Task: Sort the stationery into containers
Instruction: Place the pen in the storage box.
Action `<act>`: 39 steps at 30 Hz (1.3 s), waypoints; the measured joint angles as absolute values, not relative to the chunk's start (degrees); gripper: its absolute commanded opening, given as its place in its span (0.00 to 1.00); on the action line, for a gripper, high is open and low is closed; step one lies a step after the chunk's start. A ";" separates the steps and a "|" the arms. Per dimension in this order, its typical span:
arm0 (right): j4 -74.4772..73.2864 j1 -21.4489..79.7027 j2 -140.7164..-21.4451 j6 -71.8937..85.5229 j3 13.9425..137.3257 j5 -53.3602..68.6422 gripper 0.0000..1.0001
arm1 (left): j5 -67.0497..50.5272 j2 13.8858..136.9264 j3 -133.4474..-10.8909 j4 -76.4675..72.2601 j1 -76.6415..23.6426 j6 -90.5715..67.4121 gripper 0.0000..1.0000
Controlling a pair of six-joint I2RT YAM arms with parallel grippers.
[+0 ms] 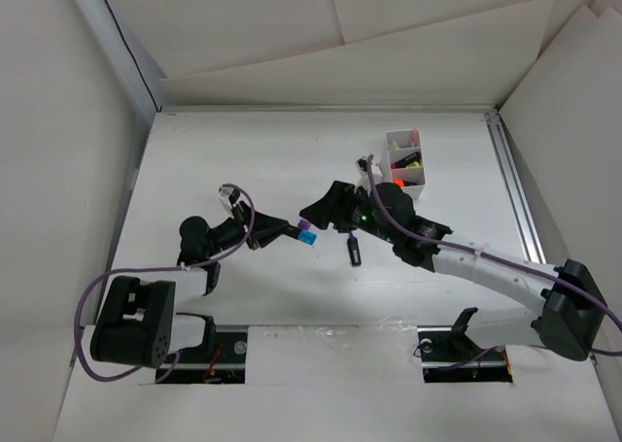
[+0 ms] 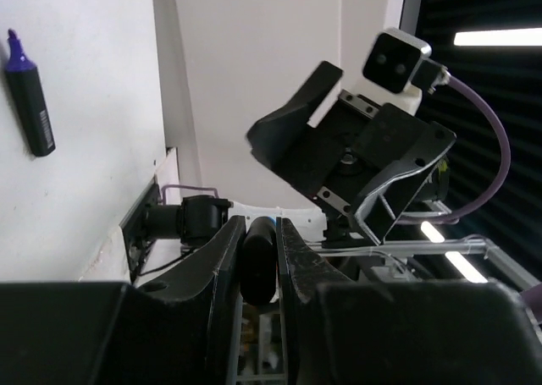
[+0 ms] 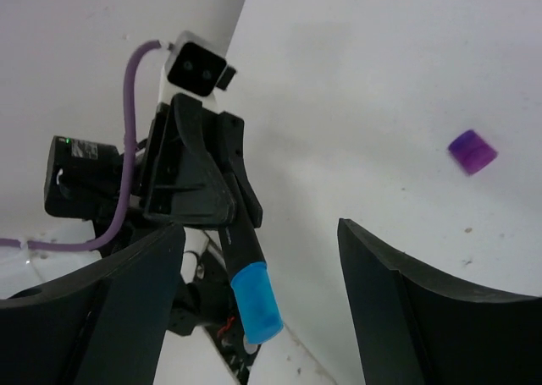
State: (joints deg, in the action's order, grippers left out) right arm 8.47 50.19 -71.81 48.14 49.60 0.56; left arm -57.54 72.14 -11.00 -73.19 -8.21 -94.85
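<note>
Left gripper (image 1: 284, 232): jaws closed on the blue-capped highlighter (image 3: 246, 262), clamped around its barrel. The barrel is short and black. The cap is bright blue and blunt-ended, and sticks out past my fingertips toward my right gripper (image 1: 321, 212). The highlighter sits left of the white box (image 1: 406, 165), nearer my bases and well apart from it.

Right gripper: jaws spread wide, nothing gripped. Its fingers (image 3: 118, 309) are near the blue cap but not yet around it. This gripper lies between the held highlighter and the box.

White box: thin walls, with dividers making a row of compartments. The far one shows something pink, the middle one yellow-green with black, the near one orange.

Purple highlighter (image 2: 30, 97): flat on the table (image 1: 243, 160), uncapped, purple tip bare, left of the box and nearer my bases.

Purple cap (image 3: 472, 151): loose on the table, left of the box, just beside the blue cap in the top view.

Hard to make out:
- How many pieces each compartment holds; they are too small to count.
- Whether the near end of the box touches my right arm, which is close against it.
- The middle of the held highlighter, hidden between my left fingers. The left wrist view shows only the barrel's rounded black end and a bit of blue beyond it.
</note>
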 measured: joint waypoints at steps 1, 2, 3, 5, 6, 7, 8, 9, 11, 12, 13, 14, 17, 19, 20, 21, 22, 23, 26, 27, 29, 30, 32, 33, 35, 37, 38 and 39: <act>9.08 50.19 -72.49 48.64 49.60 1.89 0.77 | -57.43 71.24 -11.00 -73.34 -8.21 -94.26 0.00; 10.13 50.19 -73.19 49.17 49.47 3.46 0.77 | -57.25 70.43 -11.00 -73.49 -8.21 -93.56 0.00; 11.03 50.19 -73.63 49.54 49.28 4.47 0.77 | -57.06 69.67 -11.00 -73.63 -8.21 -92.90 0.00; 12.56 50.19 -74.67 50.50 48.90 6.90 0.76 | -56.84 68.66 -11.00 -73.84 -8.21 -91.83 0.00; 12.97 50.19 -75.20 50.92 48.84 7.97 0.76 | -56.73 68.25 -11.03 -73.87 -8.21 -91.33 0.00; 13.72 50.19 -75.66 51.29 48.69 8.82 0.76 | -56.71 67.90 -11.00 -73.91 -8.21 -90.87 0.00; 14.15 50.19 -76.07 51.53 48.56 9.47 0.76 | -56.66 67.61 -11.03 -73.93 -8.21 -90.48 0.00; 14.83 50.19 -76.40 51.92 48.31 10.17 0.73 | -56.64 67.46 -11.03 -73.97 -8.21 -90.21 0.00; 16.05 50.19 -76.62 52.36 47.46 11.49 0.70 | -56.58 67.42 -11.00 -73.93 -8.21 -89.84 0.00; 16.69 50.19 -76.62 52.64 47.05 12.08 0.66 | -56.51 67.42 -11.03 -73.93 -8.21 -89.73 0.00; 17.02 50.19 -76.62 52.80 46.85 12.51 0.63 | -56.53 67.42 -11.00 -73.93 -8.21 -89.62 0.00; 17.26 50.19 -76.62 53.01 46.76 12.82 0.60 | -56.51 67.42 -11.00 -73.93 -8.21 -89.62 0.00; 18.28 50.19 -76.62 53.54 46.76 13.56 0.54 | -56.51 67.57 -11.03 -73.97 -8.21 -89.62 0.00; 18.63 50.19 -76.62 53.78 46.76 13.85 0.51 | -56.47 67.92 -11.00 -73.91 -8.21 -89.67 0.00; 18.70 50.19 -76.62 53.84 46.76 13.96 0.50 | -56.42 68.07 -11.00 -73.93 -8.21 -89.67 0.00; 18.74 50.19 -76.62 54.02 46.76 14.06 0.50 | -56.36 68.23 -11.03 -73.93 -8.21 -89.67 0.00; 18.81 50.19 -76.62 54.19 46.74 14.15 0.50 | -56.29 68.38 -11.03 -73.93 -8.21 -89.67 0.00; 18.94 50.19 -76.62 54.26 46.74 14.33 0.50 | -56.27 68.53 -11.03 -73.93 -8.21 -89.76 0.00; 18.98 50.19 -76.66 54.37 46.74 14.85 0.46 | -56.29 68.99 -11.03 -73.93 -8.23 -90.17 0.00; 19.16 50.19 -76.84 54.43 46.74 14.85 0.44 | -56.29 69.06 -11.00 -73.93 -8.21 -90.30 0.00; 19.79 50.19 -77.36 54.43 46.74 14.98 0.44 | -56.29 69.10 -11.00 -73.95 -8.21 -90.39 0.00; 20.12 50.19 -77.67 54.43 46.74 15.05 0.44 | -56.29 69.17 -11.00 -73.95 -8.21 -90.45 0.00; 20.40 50.19 -78.24 54.46 46.76 15.35 0.44 | -56.29 69.28 -11.00 -73.93 -8.21 -90.50 0.00; 20.49 50.19 -78.52 54.48 46.74 15.62 0.44 | -56.27 69.28 -11.00 -73.93 -8.21 -90.50 0.00; 20.84 50.19 -79.22 54.65 46.76 16.10 0.44 | -56.27 69.28 -11.03 -73.93 -8.23 -90.50 0.00; 21.04 50.19 -79.92 54.74 46.76 16.67 0.44 | -56.25 69.28 -11.00 -73.95 -8.23 -90.54 0.00; 21.08 50.19 -80.23 54.85 46.76 16.95 0.44 | -56.25 69.28 -11.00 -73.93 -8.23 -90.59 0.00; 21.06 50.19 -80.42 54.89 46.76 17.15 0.44 | -56.23 69.28 -11.00 -73.93 -8.23 -90.61 0.00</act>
